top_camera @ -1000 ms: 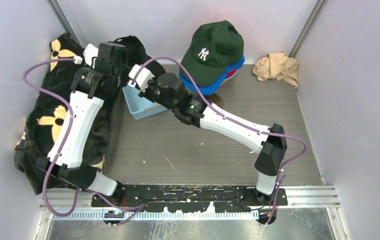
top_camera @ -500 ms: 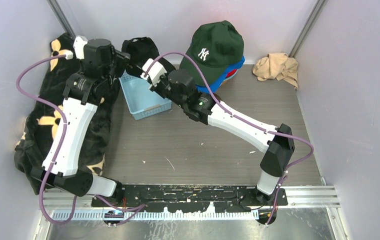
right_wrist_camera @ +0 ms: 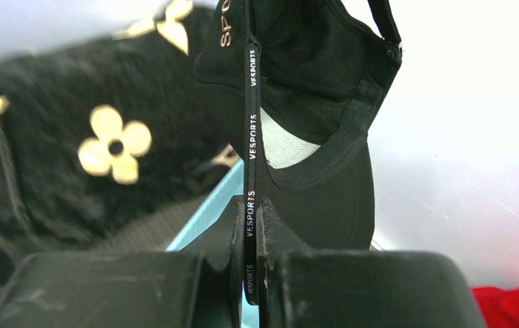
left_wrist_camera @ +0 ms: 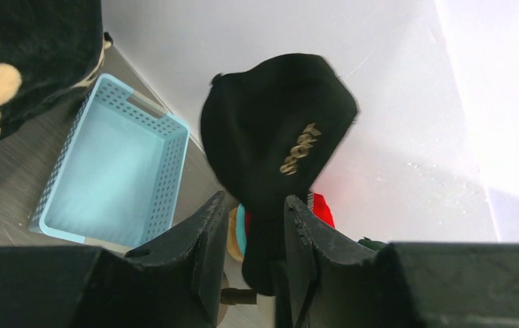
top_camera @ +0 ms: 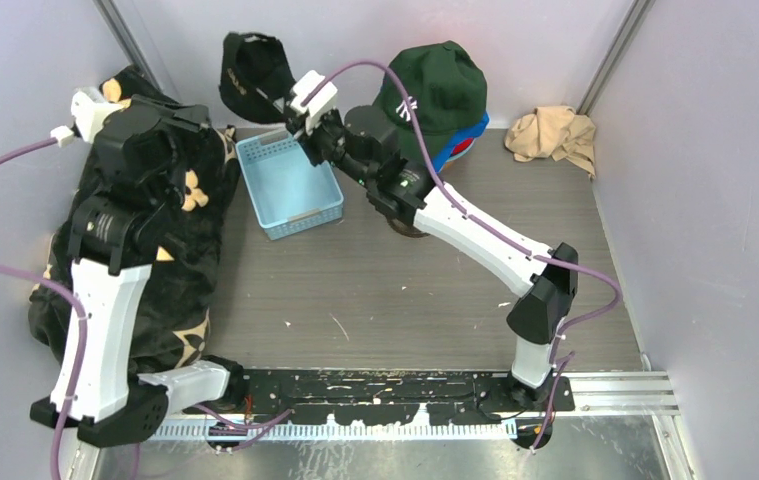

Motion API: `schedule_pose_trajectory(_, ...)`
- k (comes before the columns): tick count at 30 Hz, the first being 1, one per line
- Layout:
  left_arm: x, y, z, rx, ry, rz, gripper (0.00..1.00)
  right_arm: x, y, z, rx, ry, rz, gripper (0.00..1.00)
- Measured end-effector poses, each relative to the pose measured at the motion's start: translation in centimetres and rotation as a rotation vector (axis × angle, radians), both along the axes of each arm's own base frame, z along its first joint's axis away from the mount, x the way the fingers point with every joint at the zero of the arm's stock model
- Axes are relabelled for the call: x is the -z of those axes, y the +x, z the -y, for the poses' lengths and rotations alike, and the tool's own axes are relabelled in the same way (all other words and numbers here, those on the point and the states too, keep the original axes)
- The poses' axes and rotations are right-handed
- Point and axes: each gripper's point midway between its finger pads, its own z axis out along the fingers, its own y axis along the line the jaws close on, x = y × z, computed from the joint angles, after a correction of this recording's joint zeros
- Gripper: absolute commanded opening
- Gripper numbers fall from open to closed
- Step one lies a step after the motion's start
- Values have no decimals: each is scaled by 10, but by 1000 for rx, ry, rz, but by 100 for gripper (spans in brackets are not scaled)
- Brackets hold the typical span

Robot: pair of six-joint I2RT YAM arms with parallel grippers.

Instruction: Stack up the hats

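Observation:
A black cap with gold lettering (top_camera: 253,72) hangs in the air at the back wall, above the blue basket's far end. My right gripper (top_camera: 290,105) is shut on its lettered brim, which runs between the jaws (right_wrist_camera: 251,201) below the cap (right_wrist_camera: 311,89). To the right, a dark green NY cap (top_camera: 435,90) tops a stack over a blue cap (top_camera: 445,157) and a red hat (top_camera: 463,146). My left gripper (top_camera: 200,118) is open over the blanket, apart from the black cap (left_wrist_camera: 277,123). Nothing is between its jaws (left_wrist_camera: 253,201).
A light blue perforated basket (top_camera: 290,185) sits left of the stack. A black blanket with cream flowers (top_camera: 170,290) covers the table's left side. A beige rag (top_camera: 553,135) lies at the back right corner. Walls close in on three sides.
My left gripper opened off the black cap and drew back to the left over the blanket. My right gripper lifted the cap up toward the back wall.

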Motion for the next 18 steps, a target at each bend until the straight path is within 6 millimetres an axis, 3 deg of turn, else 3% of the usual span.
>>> schedule_pose_trajectory(5, -7, -27, -11, -7, -4, 50, 36, -57, 5, 3, -38, 210, -18, 1)
schedule_pose_trajectory(10, 7, -33, -12, -3, 2, 31, 36, -115, 20, 29, -63, 478, -34, 1)
schedule_pose_trajectory(18, 33, -33, -11, 5, 18, -20, 36, -151, 37, 71, -89, 821, -86, 1)
